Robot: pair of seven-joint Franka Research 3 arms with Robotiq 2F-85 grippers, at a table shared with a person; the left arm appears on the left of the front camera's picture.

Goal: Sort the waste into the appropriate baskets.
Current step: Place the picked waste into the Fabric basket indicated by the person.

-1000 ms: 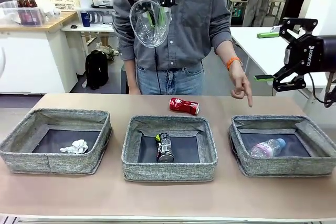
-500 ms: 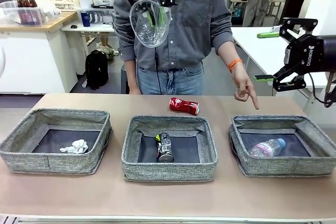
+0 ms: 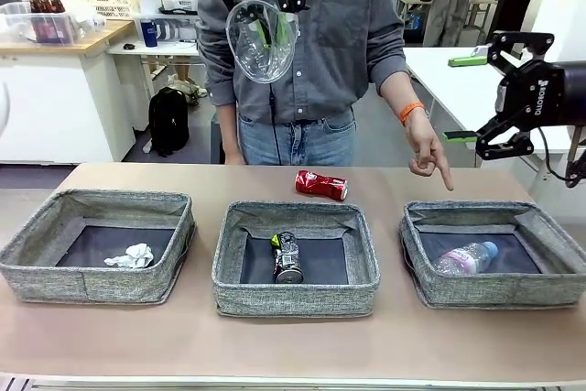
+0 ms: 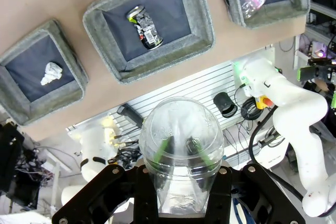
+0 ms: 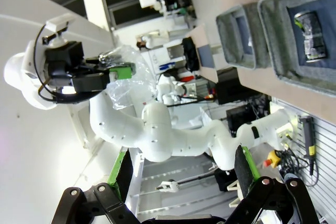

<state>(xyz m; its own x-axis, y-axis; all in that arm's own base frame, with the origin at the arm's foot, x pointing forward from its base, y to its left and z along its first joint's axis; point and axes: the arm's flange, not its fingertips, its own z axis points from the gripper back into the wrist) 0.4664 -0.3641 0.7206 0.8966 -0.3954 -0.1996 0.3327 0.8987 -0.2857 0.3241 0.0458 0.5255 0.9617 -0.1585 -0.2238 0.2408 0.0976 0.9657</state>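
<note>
My left gripper [image 3: 272, 32] is held high above the table, shut on a clear plastic cup [image 3: 260, 39]; the cup [image 4: 181, 148] sits between its green pads. At the right, my right gripper [image 3: 468, 98] hangs open and empty above the right basket. The left basket [image 3: 96, 246] holds crumpled white paper [image 3: 131, 255]. A dark crushed can [image 3: 287, 257] lies in the middle basket [image 3: 295, 259]. The right basket [image 3: 494, 253] holds a clear bottle with a blue cap [image 3: 466, 258]. A red crushed can [image 3: 321, 185] lies on the table behind the middle basket. A person's hand [image 3: 426, 151] points down at the right basket.
The person stands at the far side of the table, behind the middle basket. The wrist views show the three baskets [image 4: 149, 24] from above and the left arm [image 5: 157, 135] holding the cup. Bare tabletop [image 3: 293, 345] runs in front of the baskets.
The person's pointing hand has shifted slightly to the right and down, toward the right basket. Both grippers and the waste stay where they were.
</note>
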